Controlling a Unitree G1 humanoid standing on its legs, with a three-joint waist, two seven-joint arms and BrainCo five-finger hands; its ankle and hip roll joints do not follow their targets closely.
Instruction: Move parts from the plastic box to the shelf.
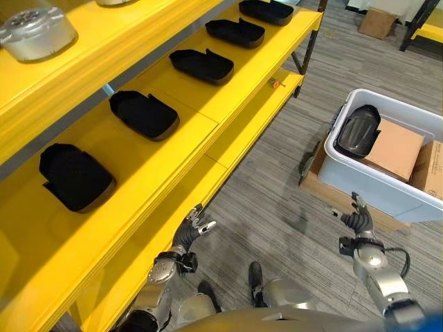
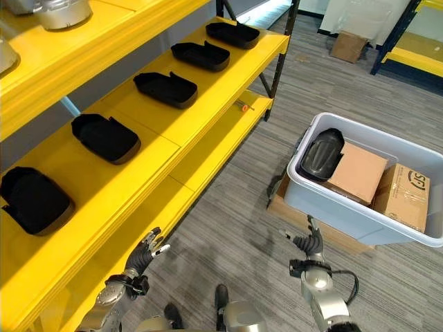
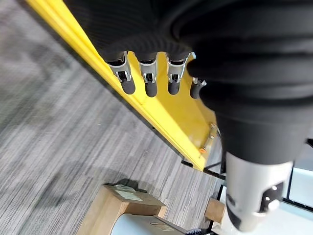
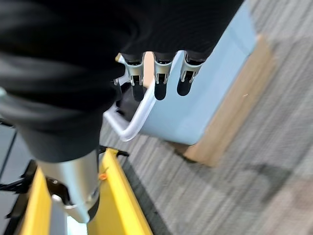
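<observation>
Left eye view shows both the left hand [image 1: 192, 232] and right hand [image 1: 357, 220] empty with relaxed fingers, so fetching comes next: reach the right hand for the black part [image 1: 358, 131] lying in the plastic box [image 1: 360, 183], then carry it to the yellow shelf [image 1: 201, 131].

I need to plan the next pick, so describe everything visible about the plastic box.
The plastic box is a pale grey-blue, smooth-walled open tub with a rolled rim and no lid. It sits level on a cardboard box on the grey floor, to the robot's right, apart from the yellow shelf. Inside, a glossy black part leans in the corner nearest the shelf, beside two brown cardboard boxes. The right hand hovers in front of it, open, not touching.
</observation>
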